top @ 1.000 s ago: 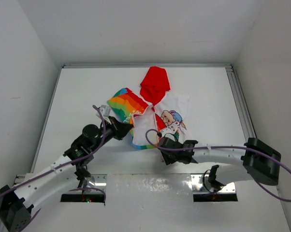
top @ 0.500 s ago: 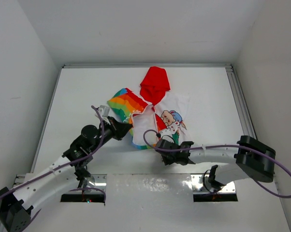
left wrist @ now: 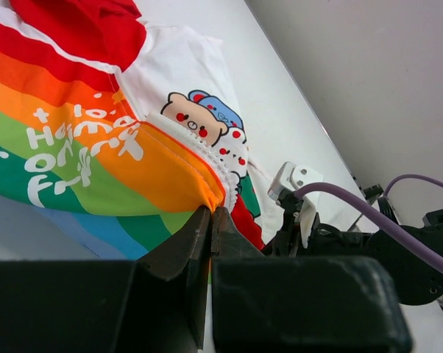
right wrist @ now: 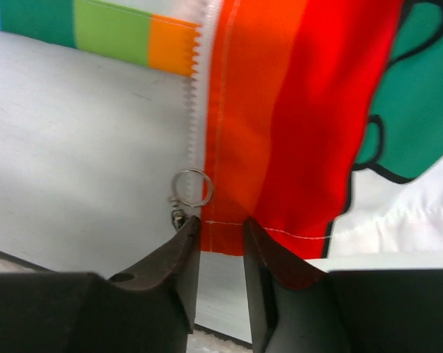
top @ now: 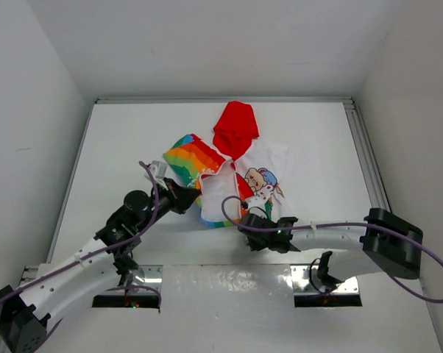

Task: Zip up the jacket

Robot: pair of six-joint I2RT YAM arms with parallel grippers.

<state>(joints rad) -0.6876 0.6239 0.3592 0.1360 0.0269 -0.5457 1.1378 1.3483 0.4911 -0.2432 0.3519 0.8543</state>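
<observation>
The jacket (top: 232, 165) lies crumpled mid-table, with its red hood (top: 236, 125) at the far end, a rainbow panel at left and a cartoon print (top: 262, 182) at right. My left gripper (top: 195, 197) is shut on the jacket's orange zipper edge (left wrist: 207, 187); in the left wrist view its fingertips (left wrist: 211, 213) pinch the fold. My right gripper (top: 246, 219) is at the jacket's near hem. In the right wrist view it (right wrist: 221, 229) is narrowly open, its tips either side of the orange-red hem (right wrist: 232, 234). The zipper pull ring (right wrist: 191, 188) hangs just above the left fingertip (right wrist: 186, 239).
White walls close in the table (top: 133, 140) on three sides. A metal rail (top: 365, 162) runs along its right edge. A shiny strip (top: 229, 283) with the arm bases lies at the near edge. My right arm and its purple cable (left wrist: 354, 198) show in the left wrist view.
My right gripper has shifted a little back and forth at the jacket's near hem. My left gripper has stayed shut on the orange edge, almost still.
</observation>
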